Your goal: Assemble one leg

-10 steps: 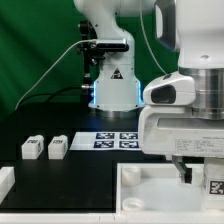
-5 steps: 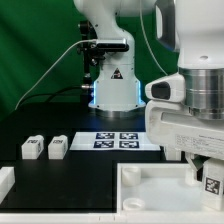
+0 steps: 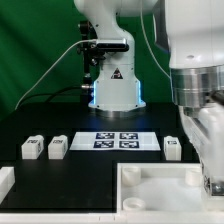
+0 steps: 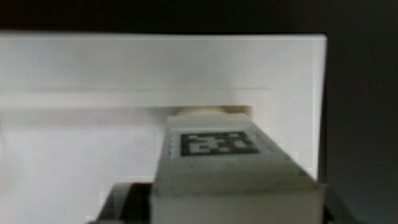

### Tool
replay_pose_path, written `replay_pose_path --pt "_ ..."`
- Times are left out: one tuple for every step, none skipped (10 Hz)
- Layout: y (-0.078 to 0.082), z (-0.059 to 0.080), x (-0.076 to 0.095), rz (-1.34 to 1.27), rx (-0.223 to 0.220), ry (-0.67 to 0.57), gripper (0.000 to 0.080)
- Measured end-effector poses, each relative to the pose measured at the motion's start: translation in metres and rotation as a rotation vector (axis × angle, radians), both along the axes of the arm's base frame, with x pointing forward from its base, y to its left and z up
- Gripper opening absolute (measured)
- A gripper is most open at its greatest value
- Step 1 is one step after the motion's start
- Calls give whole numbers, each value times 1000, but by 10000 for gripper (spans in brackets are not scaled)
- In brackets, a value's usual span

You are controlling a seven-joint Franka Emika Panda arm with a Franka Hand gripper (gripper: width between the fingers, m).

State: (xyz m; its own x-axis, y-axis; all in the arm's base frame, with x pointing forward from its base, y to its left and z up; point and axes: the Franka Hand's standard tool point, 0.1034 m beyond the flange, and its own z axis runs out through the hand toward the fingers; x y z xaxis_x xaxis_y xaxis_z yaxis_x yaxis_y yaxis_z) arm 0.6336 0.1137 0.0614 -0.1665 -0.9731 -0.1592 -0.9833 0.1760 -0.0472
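Observation:
My gripper (image 3: 209,180) hangs at the exterior view's right edge, low over the right side of the large white tray (image 3: 150,172). In the wrist view the gripper (image 4: 222,208) is shut on a leg (image 4: 221,150), a white post with a square tag facing the camera. The leg's end stands against a notch at the tray's rim (image 4: 160,70). Three more legs lie on the black table: two at the left (image 3: 32,148) (image 3: 57,147) and one at the right (image 3: 172,148). In the exterior view the held leg is mostly hidden by the arm.
The marker board (image 3: 120,139) lies flat behind the tray, in front of the robot base (image 3: 112,85). A white part (image 3: 5,181) sits at the exterior view's lower left corner. A green backdrop closes the back.
The gripper has turned in place and shut on the leg. The leg lying beside the marker board, hidden by the arm before, now shows.

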Motion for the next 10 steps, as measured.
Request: replay_pose_path --pt "0 0 -1 -165 51 10 291" --pt "2 1 0 -330 76 21 291" --pt "2 1 0 -349 80 22 291" --pt "2 1 0 -395 92 29 291" --pt "3 1 0 -394 88 30 291" --pt "3 1 0 -366 85 23 291" --pt "3 0 -1 -346 82 21 406" --pt "3 -1 -1 -317 78 17 406" --pt "5 -1 -2 -202 65 0 541" --pt "9 -2 -4 -58 55 -18 626"
